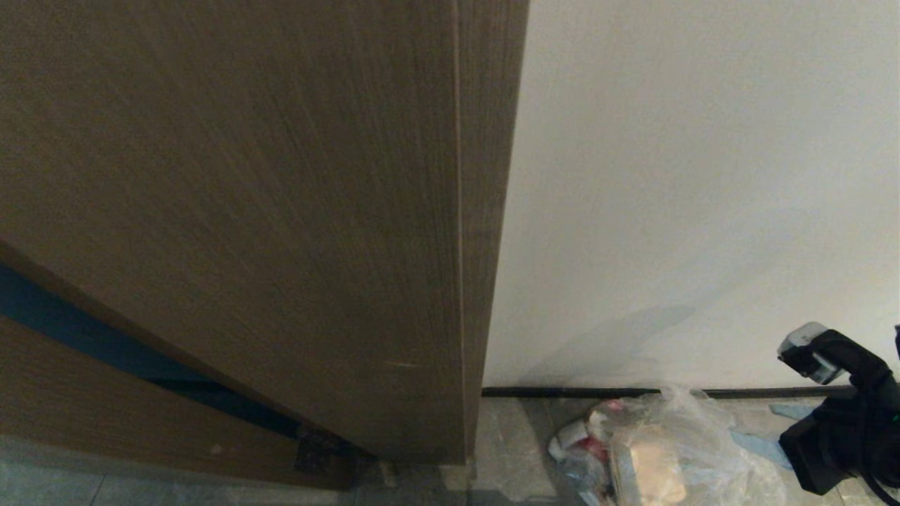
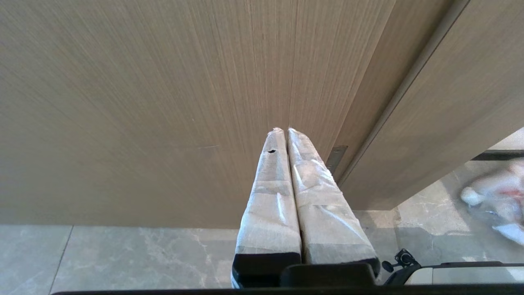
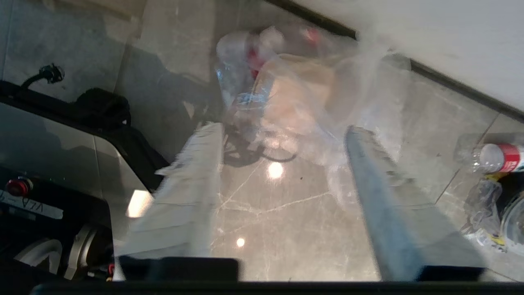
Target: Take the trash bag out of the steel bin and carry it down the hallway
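Head view: we face a brown wooden door [image 1: 232,211] and its frame edge on the left, a white wall [image 1: 703,176] on the right, with a black baseboard [image 1: 562,391] along the wall's foot. The trash bag [image 1: 668,450] lies on the grey marble-look floor tiles [image 1: 506,443] just in front of the baseboard, near the door frame. It is clear plastic, with a tan flat piece and red-and-white scraps showing through. The right gripper [image 1: 826,400] sits at the right edge of this view, just beside the bag; from here we see no contact between them.

Left wrist view: the left gripper [image 2: 283,131] points at the wooden door panel [image 2: 143,102]. Its two wrapped fingers [image 2: 270,196] lie pressed together along their length, closed on nothing. Floor tiles run below, and the trash bag [image 2: 497,200] shows as a blurred pale shape off to one side on the floor.

Right wrist view: the right gripper [image 3: 282,131] hangs above the floor with its fingers [image 3: 192,192] spread well apart, nothing between them but bare tile. The trash bag [image 3: 303,94] lies on the floor beyond the fingertips, close to the baseboard [image 3: 450,84], free of the grip; the picture is blurred. A clear plastic bottle with a red label [image 3: 495,157] lies on the tiles to one side, well apart from the bag. Part of the robot's dark base [image 3: 61,164] shows on the other side.
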